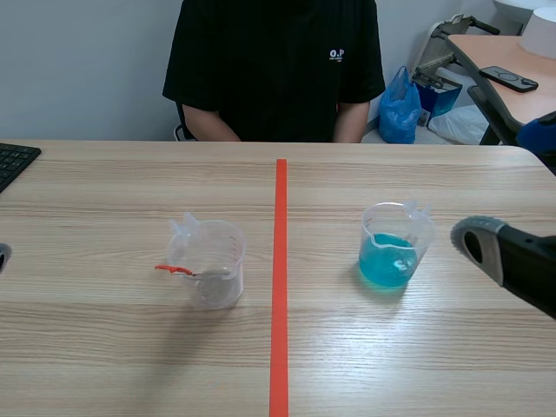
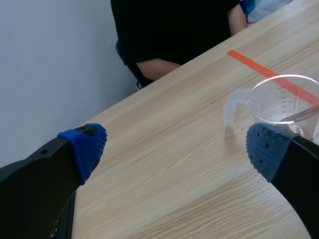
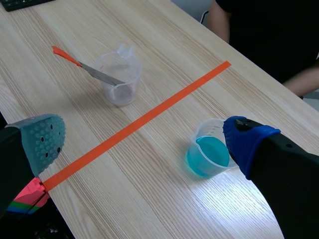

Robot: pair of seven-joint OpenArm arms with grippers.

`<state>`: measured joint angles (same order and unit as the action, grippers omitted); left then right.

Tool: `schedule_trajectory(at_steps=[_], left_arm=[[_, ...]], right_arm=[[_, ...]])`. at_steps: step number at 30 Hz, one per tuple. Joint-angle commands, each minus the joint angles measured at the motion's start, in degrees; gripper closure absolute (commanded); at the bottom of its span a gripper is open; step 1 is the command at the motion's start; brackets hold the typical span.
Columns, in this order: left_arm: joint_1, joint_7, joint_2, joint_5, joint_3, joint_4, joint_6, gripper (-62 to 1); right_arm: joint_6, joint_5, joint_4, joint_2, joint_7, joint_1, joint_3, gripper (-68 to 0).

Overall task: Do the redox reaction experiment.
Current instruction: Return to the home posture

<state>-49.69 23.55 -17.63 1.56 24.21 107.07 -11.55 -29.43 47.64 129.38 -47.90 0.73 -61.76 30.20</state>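
1. The counter (image 1: pixel 104 347) is divided down its middle by an orange-red tape line (image 1: pixel 280 278). Its far edge runs just in front of a seated person (image 1: pixel 274 69), and a keyboard (image 1: pixel 13 161) lies at its far left corner.
2. Bare wood is seen on every side of both vessels. They stand well apart from each other, from the tape line and from all counter edges.
3. The clear beaker (image 1: pixel 208 261) is set upright left of the tape line. A metal tool (image 1: pixel 178 270) leans inside it, with its red end projecting over the rim to the left.
4. The beaker of blue liquid (image 1: pixel 395 248) is set upright right of the tape line and is partly filled.
5. The left gripper (image 2: pixel 175 149) is spread wide and nothing is held. The clear beaker lies ahead of it, beside its right finger (image 2: pixel 279 164) and partly hidden behind that finger's pad.
6. The right gripper (image 3: pixel 144 142) is spread wide and nothing is held. The beaker of blue liquid is seen between its fingers, close against the blue-padded finger (image 3: pixel 249 144) and well away from the grey-green pad (image 3: pixel 42 142).
7. In the scene view, the right gripper is found to the right of the blue beaker, near it but apart.
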Motion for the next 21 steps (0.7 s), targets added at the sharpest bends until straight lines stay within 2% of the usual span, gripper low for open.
schedule_trajectory(at_steps=[1,6,13,21], left_arm=[[-0.15,-0.52,0.83,0.39,0.24,2.54,0.26,-60.3],[-0.11,-1.09,1.73,0.39,0.24,4.44,0.24,-60.5],[0.22,-1.07,1.73,0.37,0.24,4.44,0.28,-60.5],[0.22,-0.83,1.73,0.39,0.24,4.44,0.26,-60.4]], right_arm=[[-0.17,0.39,0.55,1.53,-0.46,0.79,-0.26,-67.9],[-1.88,-1.14,0.55,4.15,-0.13,0.81,-0.72,-67.9],[-2.08,-4.96,0.55,6.69,0.44,0.92,-3.34,-67.9],[-2.27,-5.46,0.55,7.91,0.39,0.98,-4.83,-67.9]])
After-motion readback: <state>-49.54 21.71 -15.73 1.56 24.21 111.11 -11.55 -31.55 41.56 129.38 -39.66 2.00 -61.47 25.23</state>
